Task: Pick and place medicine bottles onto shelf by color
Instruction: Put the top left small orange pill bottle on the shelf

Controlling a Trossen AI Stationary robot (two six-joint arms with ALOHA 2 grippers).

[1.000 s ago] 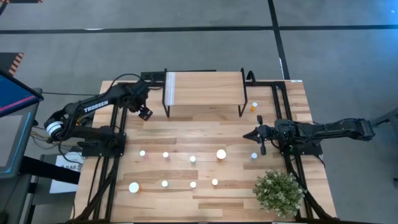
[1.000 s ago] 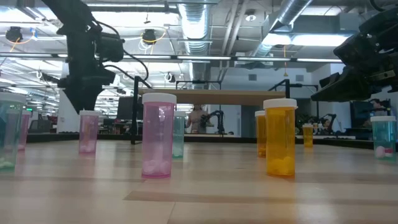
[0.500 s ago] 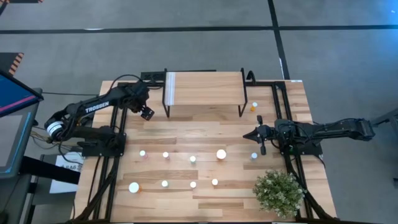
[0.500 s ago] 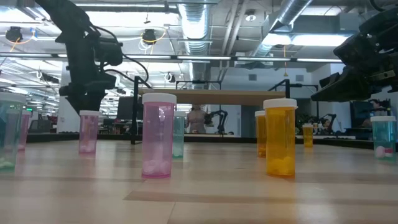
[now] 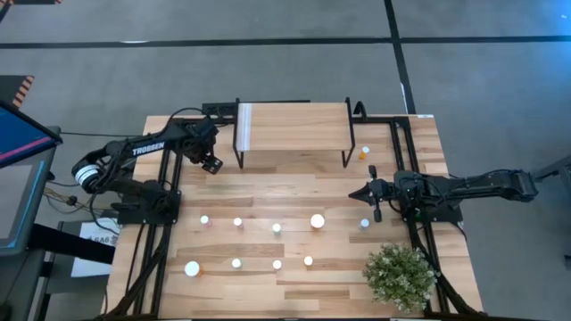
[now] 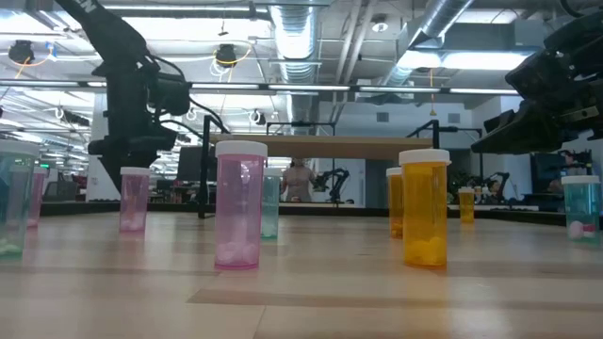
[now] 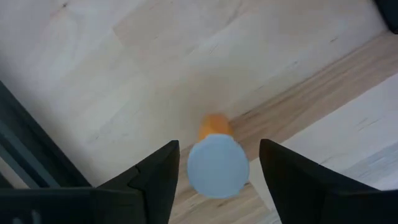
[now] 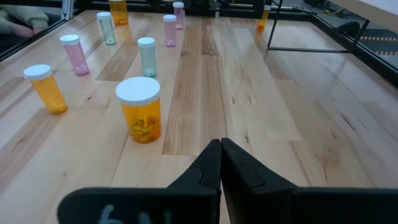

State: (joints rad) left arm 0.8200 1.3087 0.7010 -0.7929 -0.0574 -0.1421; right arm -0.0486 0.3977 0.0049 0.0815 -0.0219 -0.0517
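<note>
We find the shelf [image 5: 293,125] bare and bottles [image 5: 277,228] standing across the table, so sorting has barely begun: the left gripper [image 7: 217,177] straddles an orange bottle [image 7: 216,158] at the shelf's left, fingers apart, ungripped, while the right gripper [image 8: 220,163] waits shut, empty.

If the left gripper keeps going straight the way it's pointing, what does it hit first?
Most likely the orange bottle with the white cap: it sits directly below the left gripper, between its open fingers, on the table.
</note>
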